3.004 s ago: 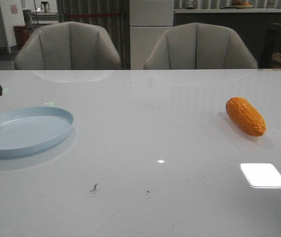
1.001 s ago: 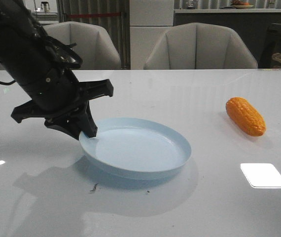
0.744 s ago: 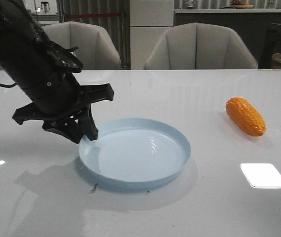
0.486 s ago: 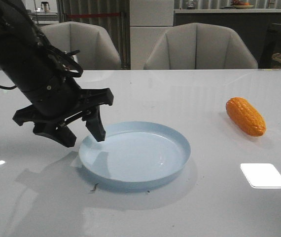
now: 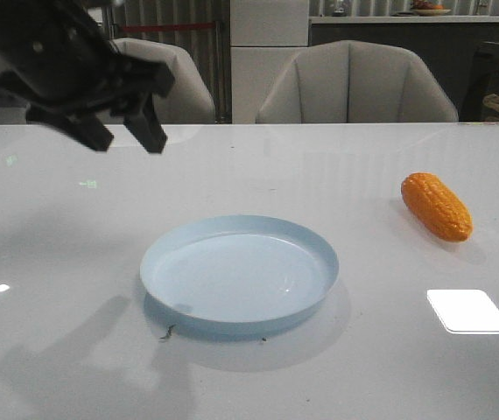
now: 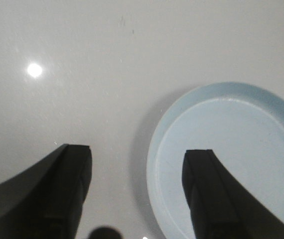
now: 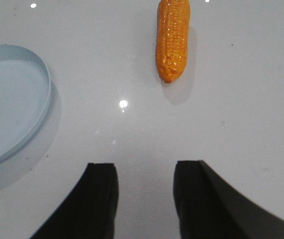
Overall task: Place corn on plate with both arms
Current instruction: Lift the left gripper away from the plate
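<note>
The pale blue plate [image 5: 239, 273] lies flat on the white table near the middle; it also shows in the left wrist view [image 6: 231, 159] and the right wrist view [image 7: 10, 99]. The orange corn [image 5: 436, 206] lies on the table at the right, apart from the plate, and shows in the right wrist view [image 7: 172, 40]. My left gripper [image 5: 127, 138] is open and empty, raised high above the table at the back left of the plate. My right gripper [image 7: 144, 169] is open and empty, off to the side, with bare table ahead of its fingers; it is out of the front view.
Two grey chairs [image 5: 354, 83] stand behind the table's far edge. A bright light patch [image 5: 467, 311] lies on the table at the front right. Small dark specks [image 5: 167, 332] sit in front of the plate.
My left gripper carried the plate from the far left to the middle, set it flat, opened and let go. It has since risen up and back, away from the plate.
</note>
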`<action>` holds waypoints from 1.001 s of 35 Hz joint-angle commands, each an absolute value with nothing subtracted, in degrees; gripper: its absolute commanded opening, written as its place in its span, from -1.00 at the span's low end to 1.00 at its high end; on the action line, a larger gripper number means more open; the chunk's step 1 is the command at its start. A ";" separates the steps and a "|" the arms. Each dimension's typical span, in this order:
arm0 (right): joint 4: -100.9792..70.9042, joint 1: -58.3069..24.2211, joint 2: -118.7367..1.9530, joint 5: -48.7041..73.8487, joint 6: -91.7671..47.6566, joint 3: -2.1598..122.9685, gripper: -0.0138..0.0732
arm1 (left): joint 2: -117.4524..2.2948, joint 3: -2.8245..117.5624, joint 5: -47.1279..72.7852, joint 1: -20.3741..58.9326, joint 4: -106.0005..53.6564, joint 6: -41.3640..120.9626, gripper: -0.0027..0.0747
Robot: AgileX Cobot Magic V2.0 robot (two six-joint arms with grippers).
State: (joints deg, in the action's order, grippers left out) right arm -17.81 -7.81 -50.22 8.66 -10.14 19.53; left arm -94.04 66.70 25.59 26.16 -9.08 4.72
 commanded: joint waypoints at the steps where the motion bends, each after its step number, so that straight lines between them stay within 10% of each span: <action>1: -17.63 -7.64 -50.04 5.34 -10.62 21.88 0.23 | -86.01 68.77 23.60 26.43 -4.51 4.78 0.26; 35: -19.35 -7.64 -50.04 7.90 -10.62 22.41 0.23 | -56.57 31.87 12.86 8.21 -1.17 4.23 0.26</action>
State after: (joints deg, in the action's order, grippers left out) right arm -19.04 -7.81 -50.22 11.13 -10.14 19.84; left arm -58.16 33.73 19.91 8.32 -0.75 4.72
